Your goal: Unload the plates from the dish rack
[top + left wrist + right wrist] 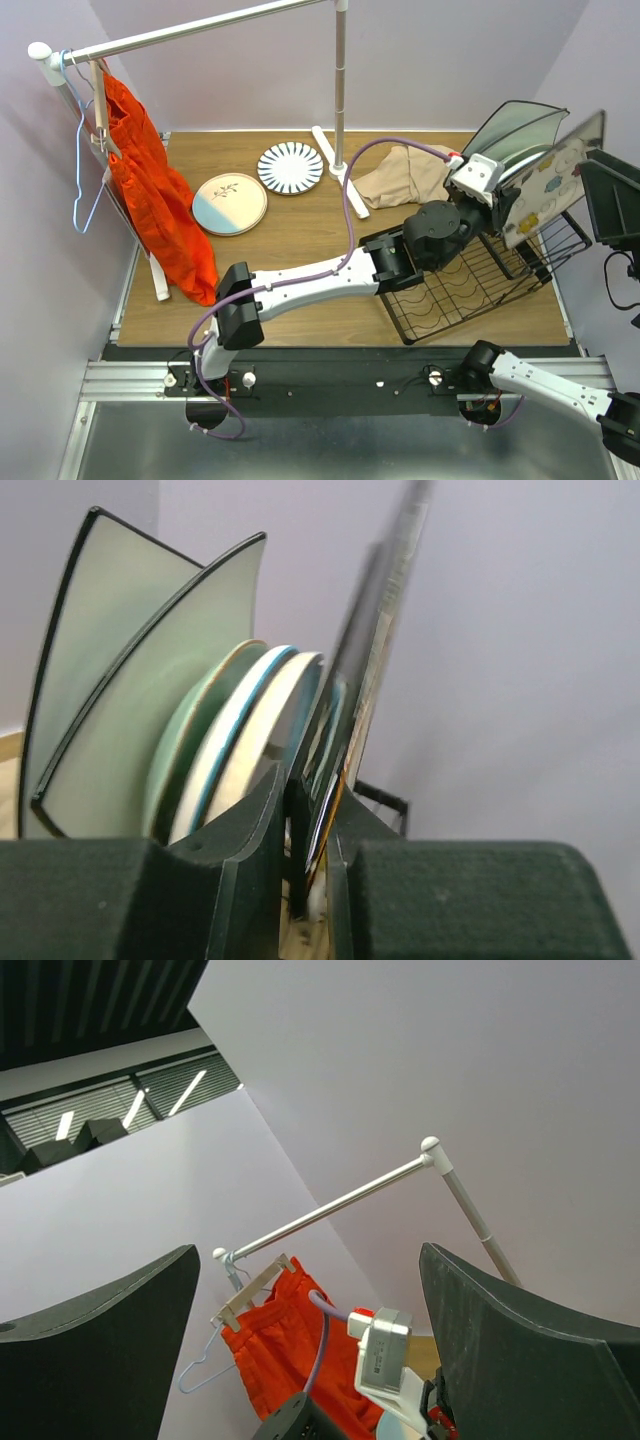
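My left gripper (312,798) (503,203) is shut on the lower edge of a square plate (548,185) (385,650), white with coloured spots. The plate stands tilted over the upright end of the black wire dish rack (455,300). Behind it in the rack stand two pale green square plates (520,125) (110,690) and several round plates with teal rims (235,735). Two plates lie on the table: a pink-and-blue one (229,204) and a white one with dark stripes (290,167). My right gripper (610,205) (307,1260) is open, raised at the right edge, holding nothing.
A white clothes rail (200,32) spans the back, its post (340,90) standing just right of the striped plate. Orange-red clothing (155,190) hangs at the left. A beige cloth (405,170) lies behind the rack. Purple walls close in on three sides.
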You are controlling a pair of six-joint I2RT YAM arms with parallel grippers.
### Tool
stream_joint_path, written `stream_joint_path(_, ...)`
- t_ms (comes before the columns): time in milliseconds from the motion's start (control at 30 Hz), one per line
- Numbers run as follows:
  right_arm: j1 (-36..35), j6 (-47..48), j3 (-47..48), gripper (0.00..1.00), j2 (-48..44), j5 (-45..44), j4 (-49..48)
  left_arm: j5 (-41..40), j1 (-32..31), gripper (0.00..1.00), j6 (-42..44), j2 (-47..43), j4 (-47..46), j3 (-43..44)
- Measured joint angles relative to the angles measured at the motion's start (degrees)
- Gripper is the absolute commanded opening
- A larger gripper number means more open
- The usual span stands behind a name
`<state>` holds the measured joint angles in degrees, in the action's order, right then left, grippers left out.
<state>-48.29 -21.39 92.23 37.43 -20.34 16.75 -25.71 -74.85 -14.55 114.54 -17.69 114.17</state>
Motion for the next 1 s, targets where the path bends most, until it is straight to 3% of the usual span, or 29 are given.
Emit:
stream_joint_path(400, 0.0, -0.17, 0.72, 0.99, 0.02, 0.02, -0.11, 1.4, -0.02, 0.0, -11.28, -6.01, -2.93, -7.39)
stream_joint_path(667, 0.0, -0.79, 0.7, 0.99, 0.0, 0.02, -0.13, 3.76, 2.71, 0.0, -20.63, -12.09, -5.86, -17.77)
stream_joint_path(1000, 0.0, -1.55, -0.48, 0.99, -0.02, 0.02, -0.17, 3.72, 5.64, 0.0, -24.11, -23.8, -9.03, -30.67)
